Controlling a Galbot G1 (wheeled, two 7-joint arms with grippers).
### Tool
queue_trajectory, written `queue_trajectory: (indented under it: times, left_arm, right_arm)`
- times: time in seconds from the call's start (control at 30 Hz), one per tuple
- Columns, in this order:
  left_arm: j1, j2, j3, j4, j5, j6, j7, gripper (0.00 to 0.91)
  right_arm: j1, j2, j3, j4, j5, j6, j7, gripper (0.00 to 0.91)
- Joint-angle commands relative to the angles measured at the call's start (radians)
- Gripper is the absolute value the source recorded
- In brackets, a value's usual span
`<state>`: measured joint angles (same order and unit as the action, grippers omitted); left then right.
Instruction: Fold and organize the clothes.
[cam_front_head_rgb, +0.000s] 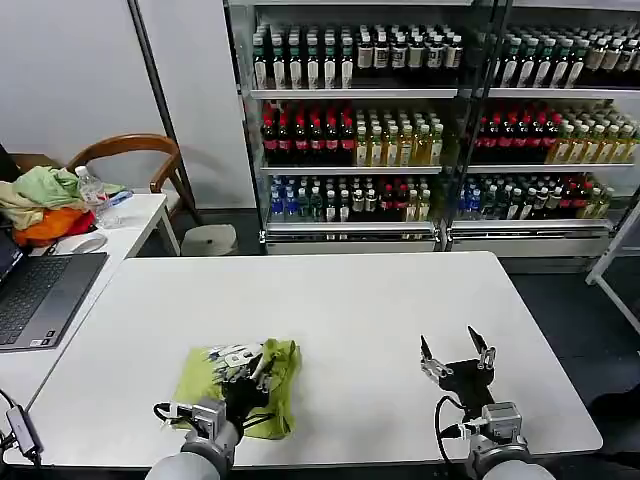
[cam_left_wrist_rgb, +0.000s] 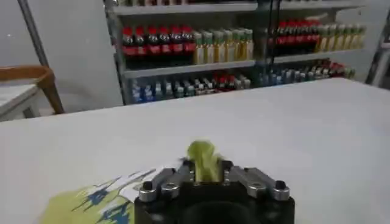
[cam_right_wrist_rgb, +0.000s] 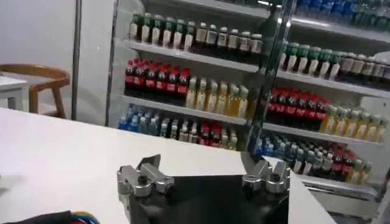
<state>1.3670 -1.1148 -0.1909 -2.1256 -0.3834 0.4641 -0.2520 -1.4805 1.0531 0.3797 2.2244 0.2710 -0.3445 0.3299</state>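
The clothes, a lime yellow-green T-shirt (cam_front_head_rgb: 278, 378) with a white printed graphic, lie bunched at the near left of the white table (cam_front_head_rgb: 360, 310). My left gripper (cam_front_head_rgb: 262, 368) sits over the shirt and is shut on a pinched-up fold of its fabric. In the left wrist view that fold (cam_left_wrist_rgb: 204, 159) stands up between the closed jaws of the left gripper (cam_left_wrist_rgb: 206, 173), and the printed side (cam_left_wrist_rgb: 103, 198) lies flat beside it. My right gripper (cam_front_head_rgb: 455, 352) hovers open over bare table at the near right, holding nothing; in its own wrist view the right gripper (cam_right_wrist_rgb: 204, 170) has wide-spread fingers.
A side table at the left carries a laptop (cam_front_head_rgb: 35, 295), a water bottle (cam_front_head_rgb: 95, 195) and a heap of pale green, beige and orange garments (cam_front_head_rgb: 40, 205), with a wooden chair (cam_front_head_rgb: 130, 150) behind. Drink coolers (cam_front_head_rgb: 430, 120) line the back. Bare tabletop lies between the arms.
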Motion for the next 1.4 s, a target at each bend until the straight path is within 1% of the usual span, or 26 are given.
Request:
queue_trajectory:
  times: [0.03,0.07,0.13,0.17,0.23,0.33,0.37,0.43,0.5,0.57,0.8,1.1,1.17,1.2,1.23,1.27,1.4]
  left_arm:
    - [0.040,-0.001,-0.050,-0.123,-0.050,-0.133,0.030,0.907]
    - [0.048,0.008,-0.097,-0.143,-0.057,-0.137,0.035,0.907]
    - [0.070,0.051,-0.181,-0.144,-0.074,-0.144,0.044,0.907]
    - [0.083,0.067,-0.265,-0.126,-0.102,-0.145,0.053,0.907]
    - [0.108,0.092,-0.385,-0.049,-0.146,-0.140,0.087,0.907]
    - [0.140,0.106,-0.492,0.063,-0.227,-0.090,0.130,0.907]
    - [0.150,0.101,-0.507,0.072,-0.313,-0.038,0.112,0.907]
    - [0.154,0.086,-0.507,0.076,-0.341,0.005,0.106,0.907]
    - [0.151,0.059,-0.482,0.099,-0.307,-0.019,0.108,0.907]
    - [0.144,0.036,-0.462,0.112,-0.291,-0.004,0.100,0.907]
    - [0.143,0.029,-0.435,0.147,-0.276,0.013,0.092,0.907]
    - [0.130,0.012,-0.414,0.176,-0.272,0.005,0.091,0.907]
    - [0.131,0.006,-0.406,0.181,-0.225,0.006,0.102,0.907]
    - [0.131,0.005,-0.404,0.184,-0.221,0.006,0.106,0.695]
    - [0.131,0.003,-0.398,0.183,-0.235,0.009,0.103,0.212]
    - [0.131,0.001,-0.393,0.182,-0.245,0.007,0.103,0.050]
    - [0.127,-0.006,-0.384,0.180,-0.263,-0.027,0.112,0.040]
  right_arm:
    - [0.019,0.001,-0.011,-0.007,-0.001,-0.001,-0.002,0.907]
    - [0.021,0.001,-0.012,-0.007,-0.001,-0.002,-0.002,0.907]
    - [0.029,0.000,-0.013,-0.008,0.000,-0.001,-0.004,0.907]
    - [0.031,0.000,-0.013,-0.008,0.000,0.000,-0.005,0.907]
    - [0.035,-0.001,-0.013,-0.009,0.001,0.001,-0.006,0.907]
    - [0.041,-0.003,-0.015,-0.013,0.002,0.002,-0.009,0.907]
    - [0.044,-0.004,-0.019,-0.017,0.002,0.003,-0.008,0.907]
    - [0.050,-0.005,-0.024,-0.023,0.002,0.003,-0.009,0.907]
    - [0.060,-0.002,-0.029,-0.031,0.002,0.004,-0.010,0.907]
    - [0.075,0.002,-0.027,-0.040,0.004,0.004,-0.010,0.907]
    - [0.072,-0.001,-0.023,-0.044,0.006,0.008,-0.012,0.907]
    - [0.078,-0.008,-0.026,-0.052,0.007,0.015,-0.013,0.907]
    - [0.078,-0.007,-0.027,-0.054,0.007,0.016,-0.015,0.907]
    - [0.079,-0.007,-0.028,-0.056,0.007,0.017,-0.016,0.907]
    - [0.081,-0.006,-0.030,-0.059,0.007,0.017,-0.016,0.907]
    - [0.084,-0.006,-0.031,-0.062,0.007,0.017,-0.017,0.907]
    - [0.088,-0.008,-0.031,-0.063,0.007,0.018,-0.017,0.907]
